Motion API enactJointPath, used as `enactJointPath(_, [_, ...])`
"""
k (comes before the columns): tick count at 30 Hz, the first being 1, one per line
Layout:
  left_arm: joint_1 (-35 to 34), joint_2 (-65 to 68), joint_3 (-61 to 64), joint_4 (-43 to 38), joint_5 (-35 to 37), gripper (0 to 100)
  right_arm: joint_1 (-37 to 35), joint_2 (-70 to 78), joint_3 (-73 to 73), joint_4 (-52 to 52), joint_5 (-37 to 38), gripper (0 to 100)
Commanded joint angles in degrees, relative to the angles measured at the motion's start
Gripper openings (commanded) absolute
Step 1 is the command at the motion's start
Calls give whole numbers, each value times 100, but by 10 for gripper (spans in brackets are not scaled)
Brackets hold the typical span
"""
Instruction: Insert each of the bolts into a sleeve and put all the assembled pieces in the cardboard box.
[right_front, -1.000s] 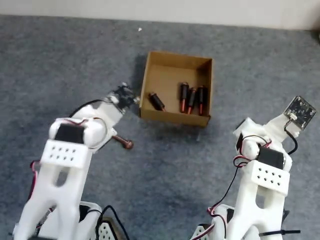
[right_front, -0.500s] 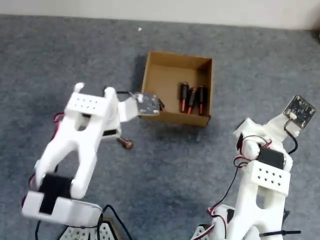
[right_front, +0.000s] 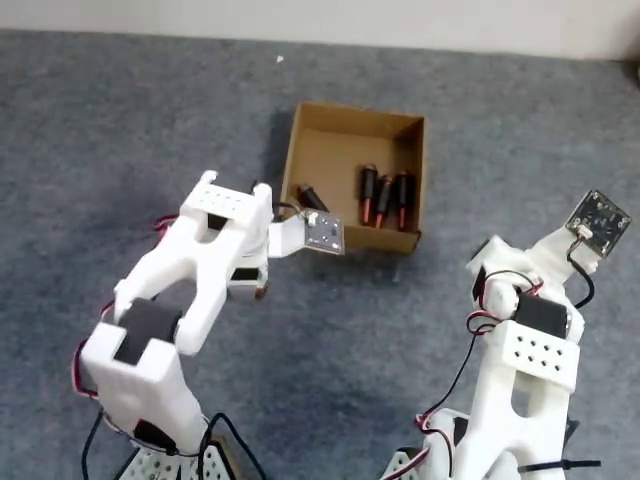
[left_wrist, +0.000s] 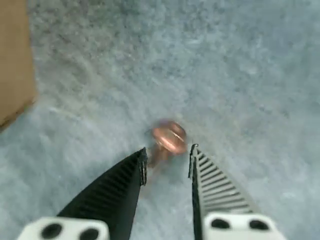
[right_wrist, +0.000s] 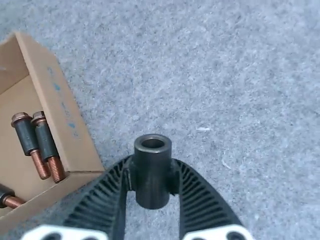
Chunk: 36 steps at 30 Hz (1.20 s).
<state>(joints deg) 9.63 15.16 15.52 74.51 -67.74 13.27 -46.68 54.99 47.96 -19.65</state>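
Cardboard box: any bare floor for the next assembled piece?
Bare floor of the cardboard box runs along its far wall, plus a strip between the lone assembled piece and the three pieces. Crowded at the near right corner.

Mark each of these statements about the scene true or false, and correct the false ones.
1. The right gripper holds a black sleeve whose bore is empty. True.
2. The left gripper is clamped on the bolt. False: it is open, and the bolt's copper head sits just ahead of its tips, ungripped.
3. The cardboard box has nothing in it. False: assembled pieces lie inside.
4. The loose bolt lies on the grey carpet, outside the box. True.
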Motion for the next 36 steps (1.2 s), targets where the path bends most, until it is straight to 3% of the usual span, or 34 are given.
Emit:
enactJointPath(1, [84, 242, -224, -316, -79, 114, 22, -215, -31, -189, 70, 5])
enactJointPath(7, [84, 312, -215, -264, -35, 5, 22, -215, -31, -189, 70, 5])
enactJointPath(14, [66, -400, -189, 484, 70, 6, 22, -233, -31, -189, 70, 5])
enactJointPath(25, [66, -2510, -154, 686, 2295, 6, -92, -251, -31, -127, 70, 5])
enactJointPath(31, [101, -3662, -154, 668, 3534, 6, -936, -945, -66, 664, 396, 5])
enactJointPath(36, [110, -4426, -154, 624, 4501, 6, -1807, -2097, 435, 637, 519, 5])
